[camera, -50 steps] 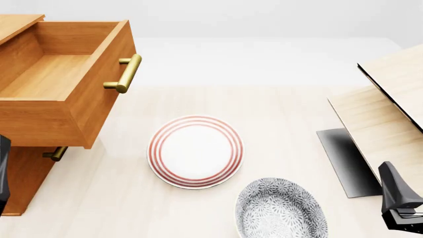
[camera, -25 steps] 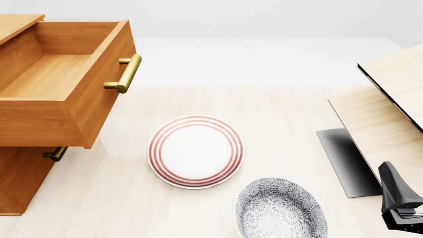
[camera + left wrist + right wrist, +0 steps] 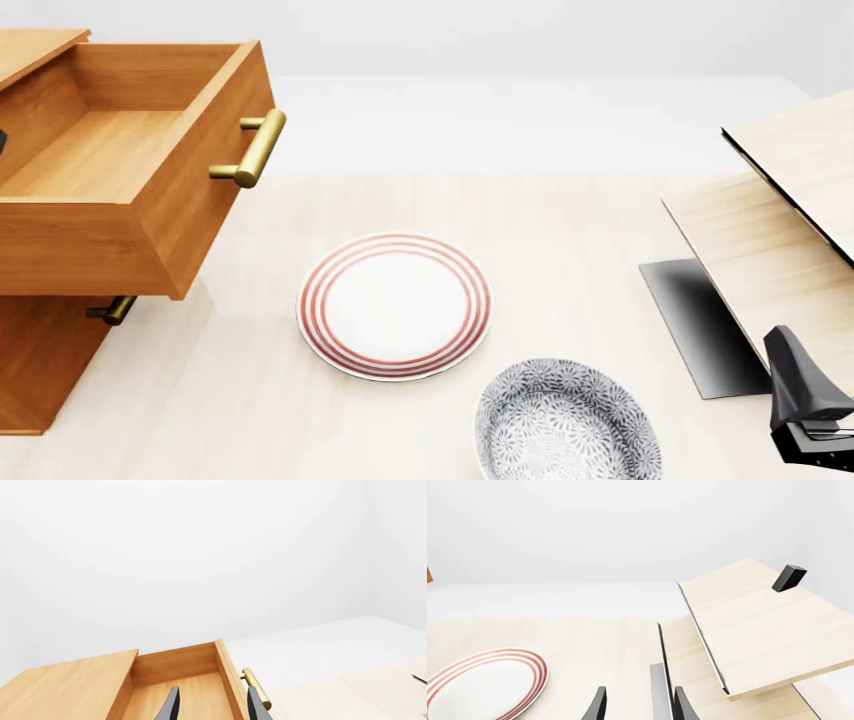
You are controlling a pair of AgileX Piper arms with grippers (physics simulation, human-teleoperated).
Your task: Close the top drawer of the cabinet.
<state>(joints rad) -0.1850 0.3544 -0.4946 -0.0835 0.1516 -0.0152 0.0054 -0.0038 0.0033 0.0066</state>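
Observation:
The top drawer (image 3: 127, 150) of the orange-brown cabinet (image 3: 40, 365) stands pulled far out, empty, with its brass bar handle (image 3: 251, 148) facing right. In the left wrist view my left gripper (image 3: 212, 707) is open and empty. It hovers above the drawer's inside (image 3: 180, 690), with the handle (image 3: 257, 689) just beside one finger. In the front view only a dark sliver of the left arm shows at the left edge. My right gripper (image 3: 639, 707) is open and empty, low at the front right (image 3: 807, 420), far from the cabinet.
A red-striped white plate (image 3: 394, 305) lies mid-table, and a grey patterned plate (image 3: 567, 420) lies nearer the front. A pale wood structure with a black panel (image 3: 774, 230) stands at the right. The lower drawer's handle (image 3: 114, 310) shows under the open drawer.
The left arm left the lower left edge of the front view and now shows as a sliver higher up, by the drawer. The drawer and the right arm have not moved.

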